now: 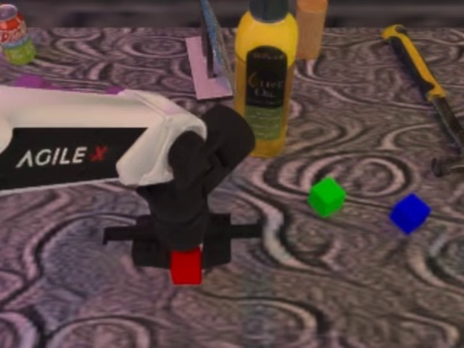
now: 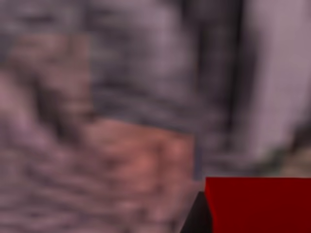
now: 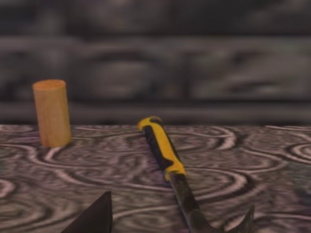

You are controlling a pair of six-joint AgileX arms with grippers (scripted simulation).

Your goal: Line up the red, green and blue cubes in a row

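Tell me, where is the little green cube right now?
In the top view the green cube sits right of the table's middle, below and right of the yellow bottle, with the blue cube to its right, untouched by either arm.

The red cube sits toward the front of the table, left of the middle, directly under the left gripper. The green cube lies to its right and farther back. The blue cube is right of the green cube, near it but apart. The bottle stands behind, between the red and green cubes. A cylinder stands just behind the bottle. A hammer lies at the right edge.
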